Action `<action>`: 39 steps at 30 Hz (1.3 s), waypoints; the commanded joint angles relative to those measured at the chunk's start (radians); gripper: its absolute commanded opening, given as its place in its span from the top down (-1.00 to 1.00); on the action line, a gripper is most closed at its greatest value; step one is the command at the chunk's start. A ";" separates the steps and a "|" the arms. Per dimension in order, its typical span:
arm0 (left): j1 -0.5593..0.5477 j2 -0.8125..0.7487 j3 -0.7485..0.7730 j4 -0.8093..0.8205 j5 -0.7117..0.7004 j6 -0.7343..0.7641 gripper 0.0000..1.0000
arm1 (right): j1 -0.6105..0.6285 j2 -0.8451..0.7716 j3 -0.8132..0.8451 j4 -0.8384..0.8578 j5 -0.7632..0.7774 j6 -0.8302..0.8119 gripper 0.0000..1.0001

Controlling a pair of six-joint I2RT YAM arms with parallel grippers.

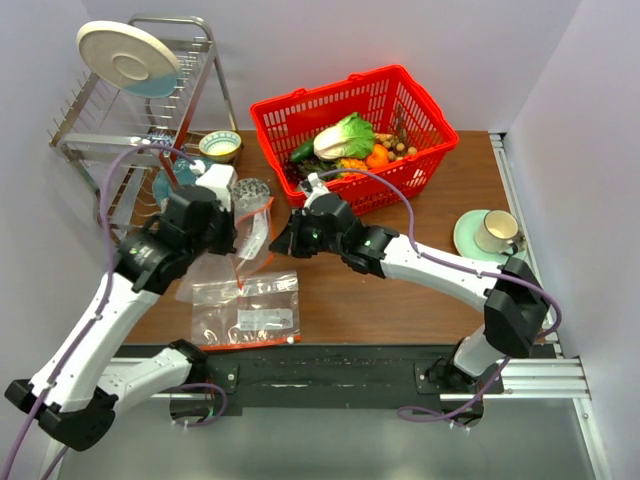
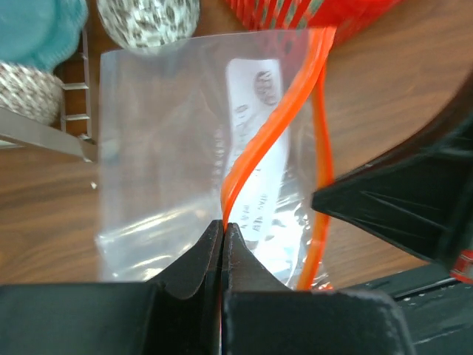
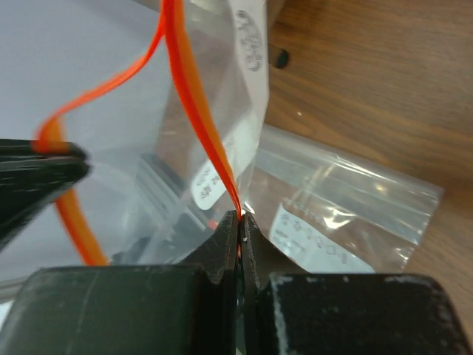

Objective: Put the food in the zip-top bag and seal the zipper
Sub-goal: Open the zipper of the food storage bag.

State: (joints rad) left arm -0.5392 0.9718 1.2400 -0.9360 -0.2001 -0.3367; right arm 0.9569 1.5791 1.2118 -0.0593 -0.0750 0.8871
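Top external view shows both arms meeting over the wooden table point(image 1: 380, 312), with the zip-top bag point(image 1: 254, 232) hanging in the air between them, just in front of the red basket point(image 1: 330, 88). None of the food is in it yet: the napa cabbage point(image 1: 345, 136), the cucumber point(image 1: 302, 152) and the small brown nuts point(image 1: 402, 149) all lie in the basket. A 2nd bag point(image 1: 250, 315) lies flat on the table near the arm bases. Left wrist view has the left gripper point(image 2: 223, 235) pinched tight on 1 lip of the zipper point(image 2: 267, 140). That orange strip curves away from the other lip, so the mouth gapes. Right wrist view has the right gripper point(image 3: 238, 222) closed just as tight on the opposite lip, with the left fingers visible across the opening. I'd judge the step in hand is spreading the mouth wide. Next, 1 arm would have to let go and fetch food from the basket. That calls for the bag to keep its mouth open on a single grip or resting on the table. The cabbage looks bulky for that opening.
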 commanded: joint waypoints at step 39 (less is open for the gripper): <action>-0.002 -0.047 -0.209 0.333 0.018 0.102 1.00 | -0.043 -0.177 0.239 -0.404 0.175 -0.536 -0.15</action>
State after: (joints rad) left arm -0.5392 0.9203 0.9058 -0.5571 -0.0910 -0.2684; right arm 0.9478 1.3705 1.3705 -0.4244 0.0708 0.3847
